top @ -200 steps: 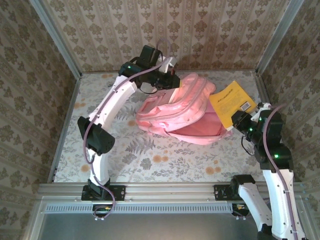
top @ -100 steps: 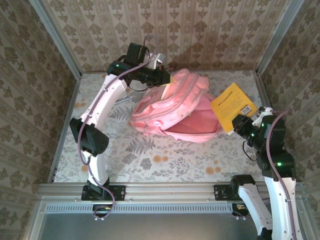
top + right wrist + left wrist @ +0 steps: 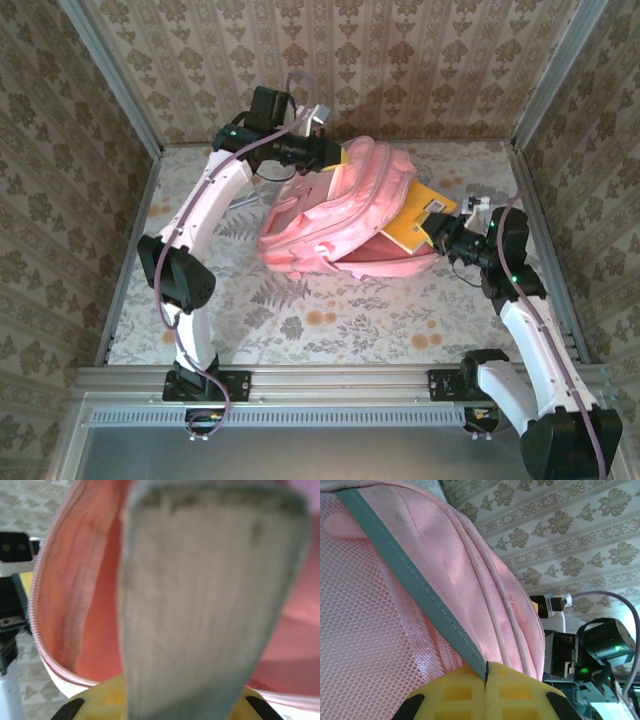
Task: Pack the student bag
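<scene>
The student bag point(image 3: 325, 225) lies on the desk point(image 3: 330, 320) at mid-depth, slightly right of centre. Its far end is raised off the surface and its open mouth faces right and near.

Left claw point(image 3: 330, 155): positioned at the far, raised end of the bag. The left wrist view shows the yellow fingertips point(image 3: 455, 695) pressed together, pinching a grey trim band point(image 3: 410, 587) that runs across the pink fabric and mesh of the bag.

Right claw point(image 3: 445, 232): positioned just beside the right edge of the bag, at the mouth. It is closed on a yellow book point(image 3: 418, 212), gripping it at the near right end. The far left part of the book is inside the bag opening; the rest projects to the right. In the right wrist view the grey page edge point(image 3: 210, 605) of the book stands directly ahead of the camera, with the pink lining point(image 3: 85, 590) and the zip line of the bag around it.
</scene>
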Robot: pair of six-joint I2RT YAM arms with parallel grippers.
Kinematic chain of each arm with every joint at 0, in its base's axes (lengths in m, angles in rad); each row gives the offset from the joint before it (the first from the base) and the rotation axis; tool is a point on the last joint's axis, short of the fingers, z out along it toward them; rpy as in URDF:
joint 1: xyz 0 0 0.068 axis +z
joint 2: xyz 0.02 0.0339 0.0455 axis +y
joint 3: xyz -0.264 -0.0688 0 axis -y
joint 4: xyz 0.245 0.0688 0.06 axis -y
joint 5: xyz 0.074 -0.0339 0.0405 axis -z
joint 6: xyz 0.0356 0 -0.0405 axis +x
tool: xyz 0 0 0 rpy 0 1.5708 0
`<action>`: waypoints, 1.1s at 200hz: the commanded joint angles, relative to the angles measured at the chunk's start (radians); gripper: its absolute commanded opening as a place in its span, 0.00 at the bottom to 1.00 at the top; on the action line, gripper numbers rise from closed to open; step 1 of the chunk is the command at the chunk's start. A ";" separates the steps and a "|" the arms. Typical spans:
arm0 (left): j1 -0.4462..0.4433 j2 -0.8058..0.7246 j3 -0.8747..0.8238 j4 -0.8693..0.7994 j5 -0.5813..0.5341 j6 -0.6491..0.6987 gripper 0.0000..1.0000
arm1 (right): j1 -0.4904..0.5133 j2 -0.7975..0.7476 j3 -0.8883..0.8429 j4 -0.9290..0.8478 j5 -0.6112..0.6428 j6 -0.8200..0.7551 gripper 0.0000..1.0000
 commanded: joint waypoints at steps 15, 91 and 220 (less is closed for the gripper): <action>0.008 -0.129 0.028 0.190 0.175 -0.001 0.00 | 0.085 0.092 0.047 0.242 -0.181 -0.036 0.00; -0.010 -0.124 0.024 0.250 0.256 -0.011 0.00 | 0.236 0.315 0.163 0.142 0.002 -0.201 0.00; -0.032 -0.101 0.018 0.268 0.271 -0.012 0.00 | 0.492 0.843 0.442 0.172 0.371 -0.118 0.62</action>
